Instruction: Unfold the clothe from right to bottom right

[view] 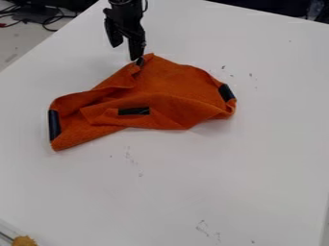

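Pincer (126,52), one, black, hangs at eleven o'clock over the table (257,168), its two fingers spread well apart with nothing between them; the tip of one is right by the cloth's top edge, though whether it touches I cannot tell. One cloth (173,81) lies just above the middle of the view, its long way running roughly from nine o'clock to three. It is orange, rumpled and partly folded over itself, with a peak at twelve, a corner pointing to eight and a bunched edge at four. Three black strips show plainly on it: one at its nine o'clock end (54,125), one at three (226,92), one lying flat on a folded flap near six (133,111). A smaller dark bit (139,62) sits near twelve, beside the fingertip. One yellowish-brown lump (24,241) shows at the view's seven o'clock edge, and several cables (48,21) lie beyond the table towards eleven.
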`<state>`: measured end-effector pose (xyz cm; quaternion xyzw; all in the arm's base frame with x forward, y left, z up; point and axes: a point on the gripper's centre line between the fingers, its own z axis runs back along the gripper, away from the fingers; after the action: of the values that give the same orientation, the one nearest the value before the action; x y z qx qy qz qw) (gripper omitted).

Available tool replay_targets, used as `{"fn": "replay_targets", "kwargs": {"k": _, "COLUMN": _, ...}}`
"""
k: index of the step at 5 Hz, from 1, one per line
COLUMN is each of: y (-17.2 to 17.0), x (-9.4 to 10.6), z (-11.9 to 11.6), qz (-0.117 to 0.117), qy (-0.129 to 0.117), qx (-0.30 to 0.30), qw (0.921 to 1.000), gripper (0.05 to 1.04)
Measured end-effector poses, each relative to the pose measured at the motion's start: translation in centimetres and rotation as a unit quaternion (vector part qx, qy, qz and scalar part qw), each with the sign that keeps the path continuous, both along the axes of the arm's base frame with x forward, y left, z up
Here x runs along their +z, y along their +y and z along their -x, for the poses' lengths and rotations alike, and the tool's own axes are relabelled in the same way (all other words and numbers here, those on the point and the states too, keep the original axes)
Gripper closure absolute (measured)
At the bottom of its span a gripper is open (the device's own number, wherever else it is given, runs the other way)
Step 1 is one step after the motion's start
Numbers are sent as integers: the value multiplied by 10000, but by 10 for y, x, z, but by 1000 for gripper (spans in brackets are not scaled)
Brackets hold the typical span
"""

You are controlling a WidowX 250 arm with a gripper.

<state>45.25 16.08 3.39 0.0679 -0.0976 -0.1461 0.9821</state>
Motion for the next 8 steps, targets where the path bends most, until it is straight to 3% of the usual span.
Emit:
{"fn": "replay_targets", "kwargs": {"k": 1, "y": -2, "x": -18, "z": 5, "qz": 87, "qy": 220, "qx": 54, "qw": 9997, "gripper": 82}}
{"fn": "replay_targets", "kwargs": {"k": 2, "y": 1, "x": -3, "z": 5, "qz": 146, "qy": 367, "qx": 327, "qw": 9987, "gripper": 83}}
{"fn": "replay_targets", "kwargs": {"k": 3, "y": 3, "x": 17, "z": 0, "qz": 146, "qy": 334, "qx": 519, "qw": 9980, "gripper": 83}}
{"fn": "replay_targets", "kwargs": {"k": 4, "y": 2, "x": 29, "z": 12, "qz": -19, "qy": 466, "qx": 588, "qw": 9972, "gripper": 83}}
{"fn": "replay_targets", "kwargs": {"k": 5, "y": -32, "x": 54, "z": 43, "qz": 30, "qy": 241, "qx": 790, "qw": 9966, "gripper": 82}}
{"fn": "replay_targets", "kwargs": {"k": 6, "y": -71, "x": 42, "z": 95, "qz": 165, "qy": 1, "qx": 1112, "qw": 9937, "gripper": 82}}
{"fn": "replay_targets", "kwargs": {"k": 7, "y": -100, "x": 36, "z": 132, "qz": 245, "qy": -135, "qx": 1336, "qw": 9906, "gripper": 83}}
{"fn": "replay_targets", "kwargs": {"k": 8, "y": -111, "x": 20, "z": 144, "qz": 476, "qy": -68, "qx": 1482, "qw": 9878, "gripper": 83}}
